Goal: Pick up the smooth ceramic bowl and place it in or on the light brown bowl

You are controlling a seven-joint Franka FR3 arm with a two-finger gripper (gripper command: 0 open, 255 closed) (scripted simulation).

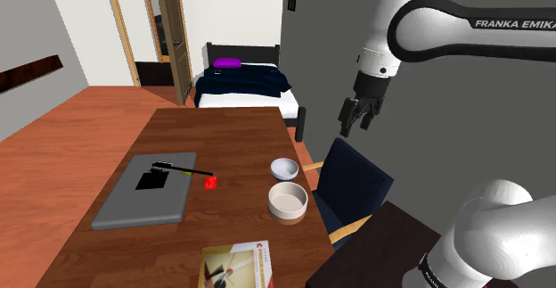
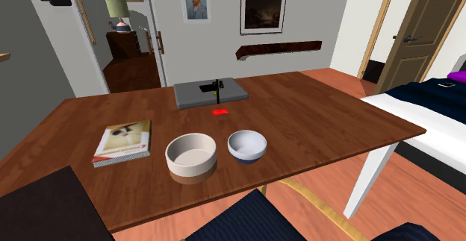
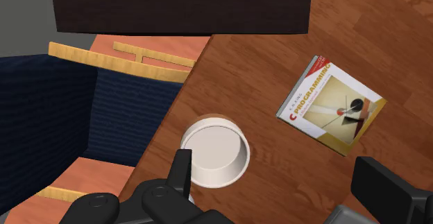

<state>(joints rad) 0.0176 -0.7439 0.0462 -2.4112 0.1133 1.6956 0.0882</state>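
Observation:
The smooth ceramic bowl (image 1: pixel 285 168) (image 2: pixel 247 145) is small, white inside and blue outside. It stands upright near the table edge by the chair. Right beside it, on the stand's side, sits the wider cream, light brown bowl (image 1: pixel 288 201) (image 2: pixel 191 156) (image 3: pixel 216 150), which holds nothing. My black gripper (image 1: pixel 355 117) hangs high in the air over the chair, off the table's edge and well above both bowls. In the wrist view the gripper (image 3: pixel 274 166) is open, its fingers (image 3: pixel 182 174) wide apart, and the cream bowl lies far below the left one.
A blue chair with wooden arms (image 1: pixel 349 181) (image 3: pixel 83 112) is pushed against the table edge under the gripper. On the table (image 1: pixel 223 130) lie a grey laptop (image 1: pixel 143 193) (image 2: pixel 210 92), a small red object (image 1: pixel 211 183) and a programming book (image 1: pixel 236 267) (image 3: pixel 332 105). The dark stand (image 3: pixel 180 4) adjoins the table.

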